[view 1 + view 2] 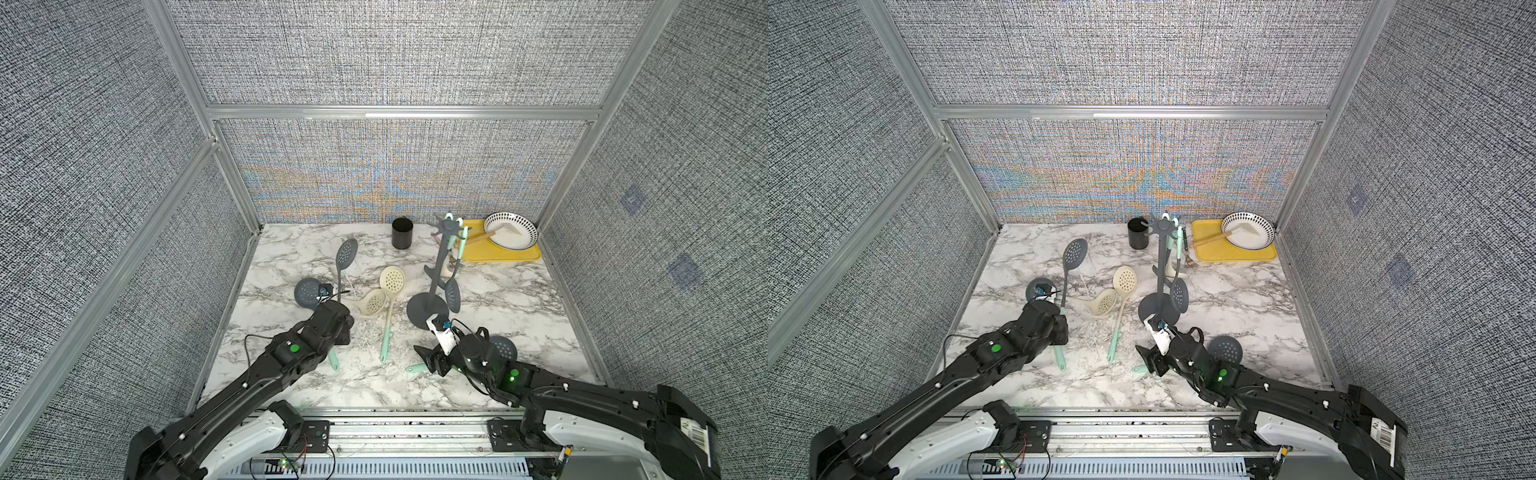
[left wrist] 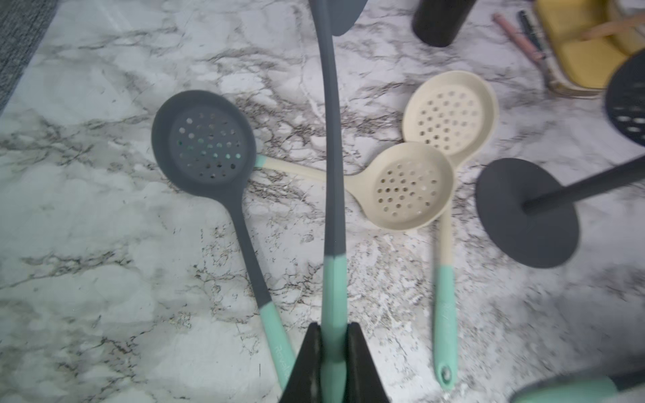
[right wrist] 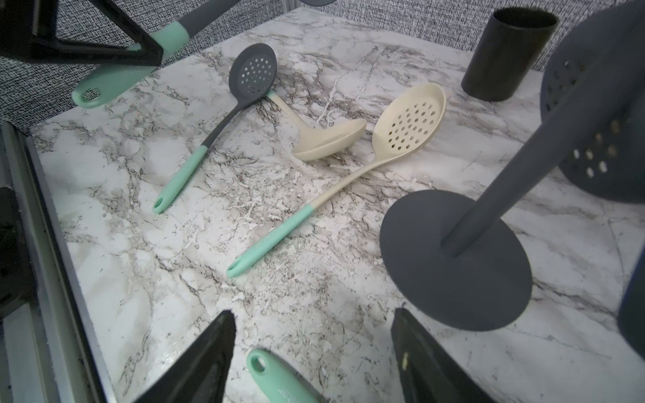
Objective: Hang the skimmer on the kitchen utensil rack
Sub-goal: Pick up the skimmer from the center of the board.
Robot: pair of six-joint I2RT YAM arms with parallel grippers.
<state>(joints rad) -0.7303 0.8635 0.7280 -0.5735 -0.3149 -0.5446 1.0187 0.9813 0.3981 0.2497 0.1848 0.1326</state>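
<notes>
Pinching the mint handle (image 2: 334, 289) of the skimmer (image 2: 330, 157), the left gripper (image 2: 334, 328) is clamped, the skimmer being held off the table (image 2: 104, 209) left of the rack (image 1: 438, 270), and should be raised until the end hole (image 3: 91, 93) can be slipped over a free hook (image 1: 436, 217), with the right gripper (image 3: 314, 314) spread wide.

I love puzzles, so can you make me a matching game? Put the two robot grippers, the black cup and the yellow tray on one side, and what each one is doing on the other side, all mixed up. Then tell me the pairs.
Things:
1. left gripper
2. right gripper
3. black cup
4. yellow tray

States:
A. carries the dotted bowl
B. open, gripping nothing
C. stands upright, on its own
D. shut on the mint handle of the grey skimmer

Pairs: 1-D, 2-B, 3-C, 4-A.
</notes>
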